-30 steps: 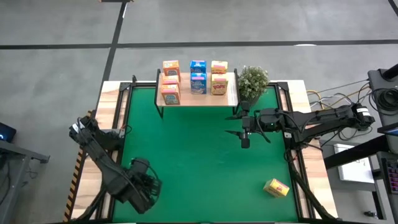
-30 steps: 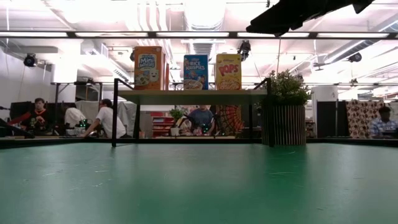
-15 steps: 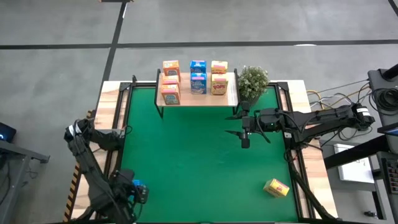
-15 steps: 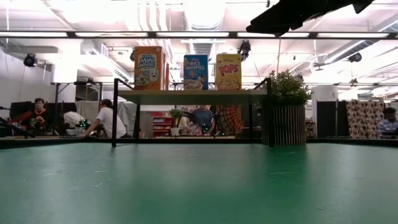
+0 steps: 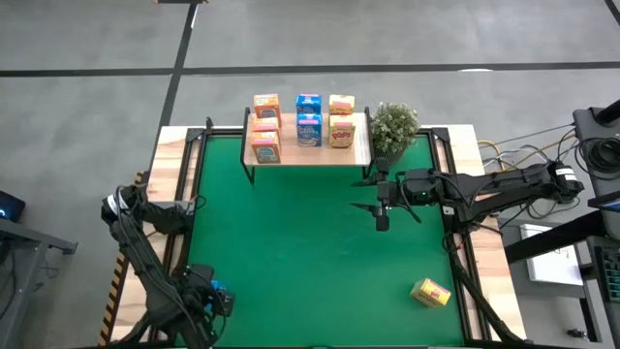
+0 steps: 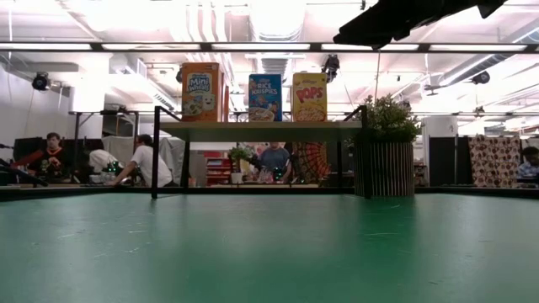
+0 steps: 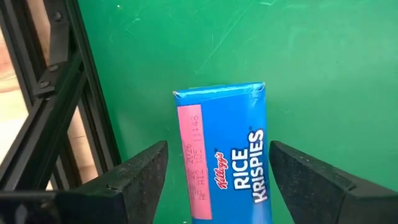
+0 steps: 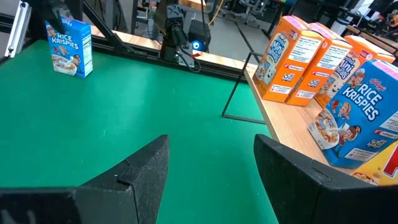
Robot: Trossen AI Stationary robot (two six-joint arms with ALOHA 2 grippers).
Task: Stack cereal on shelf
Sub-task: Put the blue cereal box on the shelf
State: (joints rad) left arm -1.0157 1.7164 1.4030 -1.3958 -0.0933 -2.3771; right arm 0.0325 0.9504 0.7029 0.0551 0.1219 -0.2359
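While the left gripper sits at the mat's near-left corner, far from the shelf, its jaws stand apart on either side of a blue box, not clamped on it. Seven boxes stand on the shelf. A yellow box lies toward the mat's near-right corner, well apart from it. Just off the shelf's right end, the right gripper hovers, jaws apart and empty.

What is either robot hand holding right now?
Nothing. The left gripper stands open around a blue cereal box, not clamped; the right gripper is open and empty.
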